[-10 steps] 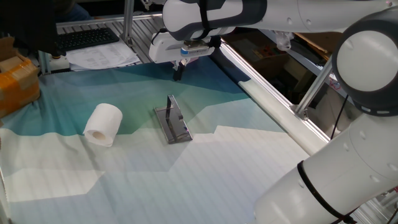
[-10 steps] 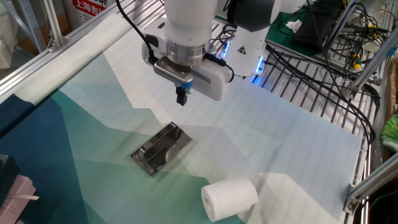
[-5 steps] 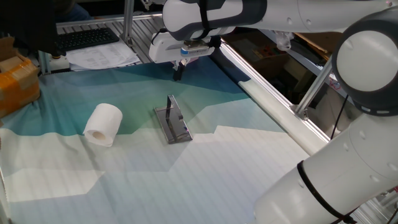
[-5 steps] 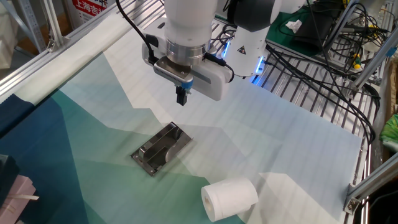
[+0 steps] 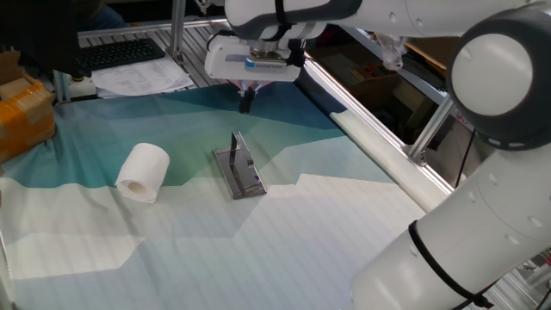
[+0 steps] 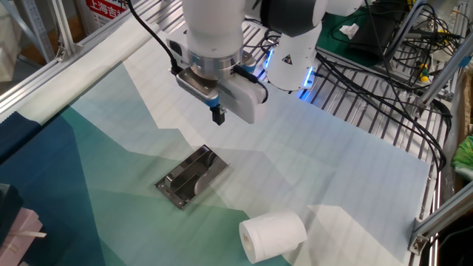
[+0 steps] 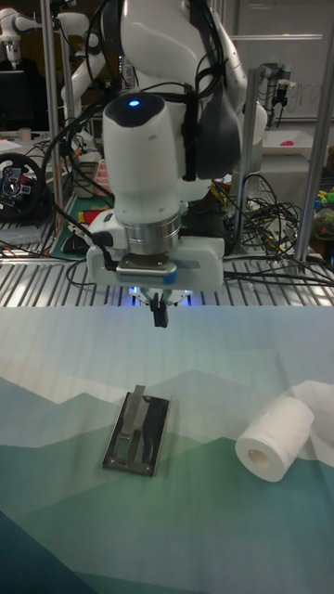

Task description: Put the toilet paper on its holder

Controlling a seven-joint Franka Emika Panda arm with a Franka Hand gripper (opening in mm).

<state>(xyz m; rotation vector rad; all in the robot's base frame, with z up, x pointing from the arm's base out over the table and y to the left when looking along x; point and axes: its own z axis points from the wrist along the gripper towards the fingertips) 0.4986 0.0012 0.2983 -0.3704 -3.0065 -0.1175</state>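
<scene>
The toilet paper (image 5: 143, 171) lay on its side on the table (image 5: 258, 250), on a cloth printed with green and white mountain shapes, its hollow cardboard centre turned toward the near edge in one fixed view. Nothing touched it. In the tall fixed view the roll (image 7: 276, 439) sat to the right of the holder (image 7: 139, 432), near it but clearly apart; in the other fixed view the roll (image 6: 272, 235) lay near the camera with the holder (image 6: 191, 176) farther back and to the left.

The holder (image 5: 240, 168) was a grey metal plate lying flat on the cloth, with a thin bar rising from it. It carried nothing.

The hand (image 5: 246, 102) hung in the air above the table, beyond the holder in one fixed view and well clear of the roll. Its two dark fingers pointed straight down and were pressed together with no gap visible between them, holding nothing. In the other fixed view the hand (image 6: 217, 116) hovered above and slightly behind the holder, not touching it; in the tall fixed view the hand (image 7: 160, 316) hung high above the table, beyond the far end of the plate.

At the far left of one fixed view a keyboard (image 5: 120, 53) and some papers (image 5: 142, 79) lay past the cloth, with a cardboard box (image 5: 24, 114) at the left edge.
</scene>
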